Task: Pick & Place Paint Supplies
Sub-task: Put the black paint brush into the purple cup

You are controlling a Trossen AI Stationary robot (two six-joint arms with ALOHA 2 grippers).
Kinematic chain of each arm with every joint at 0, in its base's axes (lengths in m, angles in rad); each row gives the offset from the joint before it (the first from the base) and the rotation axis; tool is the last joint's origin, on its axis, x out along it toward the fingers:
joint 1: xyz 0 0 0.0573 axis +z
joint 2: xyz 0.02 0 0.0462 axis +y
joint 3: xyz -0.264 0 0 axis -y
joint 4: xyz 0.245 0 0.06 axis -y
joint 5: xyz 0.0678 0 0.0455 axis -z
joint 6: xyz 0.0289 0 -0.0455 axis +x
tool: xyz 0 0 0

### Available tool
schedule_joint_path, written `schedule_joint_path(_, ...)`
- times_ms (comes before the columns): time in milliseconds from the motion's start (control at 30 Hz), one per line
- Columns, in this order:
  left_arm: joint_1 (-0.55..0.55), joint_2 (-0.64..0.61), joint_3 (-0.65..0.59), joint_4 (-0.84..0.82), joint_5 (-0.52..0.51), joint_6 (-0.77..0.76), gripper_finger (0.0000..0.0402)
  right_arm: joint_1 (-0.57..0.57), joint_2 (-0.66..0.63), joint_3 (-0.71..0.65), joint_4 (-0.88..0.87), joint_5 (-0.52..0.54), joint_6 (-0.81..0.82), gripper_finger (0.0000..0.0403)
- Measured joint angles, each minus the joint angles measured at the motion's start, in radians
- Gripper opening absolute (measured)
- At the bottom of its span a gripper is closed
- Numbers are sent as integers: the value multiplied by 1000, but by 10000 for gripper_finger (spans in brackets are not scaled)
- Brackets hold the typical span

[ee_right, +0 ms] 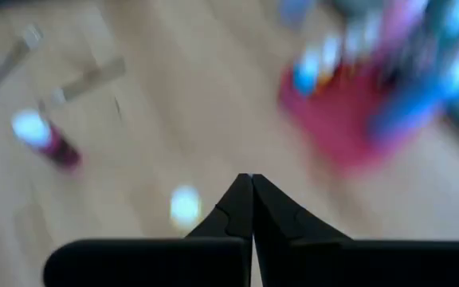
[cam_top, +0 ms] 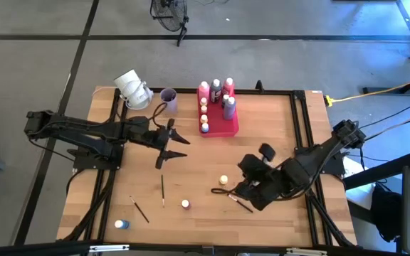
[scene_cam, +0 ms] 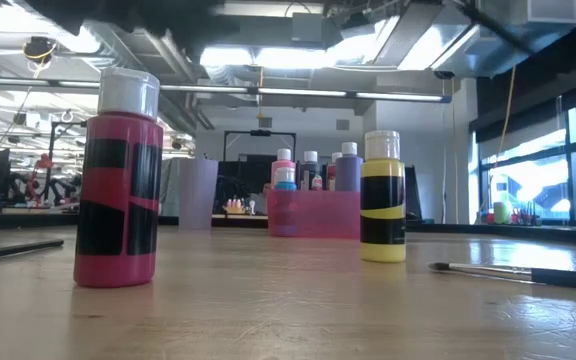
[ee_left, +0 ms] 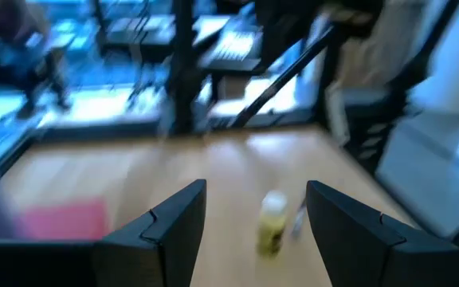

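Note:
Several light-capped paint bottles stand in the pink-red tray (cam_top: 223, 126) at the table's far middle. Loose on the wood stand a yellow bottle (cam_top: 223, 180), a red bottle (cam_top: 185, 204) and a blue bottle (cam_top: 122, 224). Thin brushes (cam_top: 163, 190) (cam_top: 139, 209) lie flat near the front; another brush (cam_top: 239, 203) lies beneath my right arm. My left gripper (cam_top: 173, 151) hovers open left of the tray, nothing between its fingers. My right gripper (ee_right: 251, 185) is shut and empty, raised above the table near the yellow bottle (ee_right: 184, 204).
A lilac cup (cam_top: 168, 99) and a white object (cam_top: 132, 89) stand at the far left, close to my left arm. Black frame rails run along the table's left and right sides. Bare wood lies between the tray and the loose bottles.

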Motion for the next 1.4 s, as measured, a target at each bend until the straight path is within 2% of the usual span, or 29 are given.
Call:
schedule_joint_path(100,-12,23,0,127,66,2,211,-2,0,12,147,127,-228,0)
schedule_joint_path(267,-49,107,0,324,89,42,211,-8,0,-17,445,259,-598,0)
schedule_joint_path(367,-74,182,0,433,90,75,211,-16,0,-63,646,271,-815,0)
schedule_joint_path(467,-93,253,0,512,90,106,211,-32,0,-117,795,248,-939,0)
schedule_joint_path(567,-99,317,0,567,76,117,211,-51,0,-152,880,187,-991,0)
schedule_joint_path(700,-97,371,0,635,6,109,211,-78,0,-178,951,92,-1038,0)
schedule_joint_path(833,-96,409,0,678,-28,108,211,-104,0,-202,1028,58,-1093,0)
schedule_joint_path(1133,-97,431,0,705,-23,116,211,-176,3,-211,1052,-68,-1105,0)
schedule_joint_path(1300,-97,431,0,705,-20,116,211,-201,27,-211,1088,-96,-1135,0)
schedule_joint_path(1400,-97,431,0,705,23,126,211,-206,38,-211,1088,-97,-1145,0)
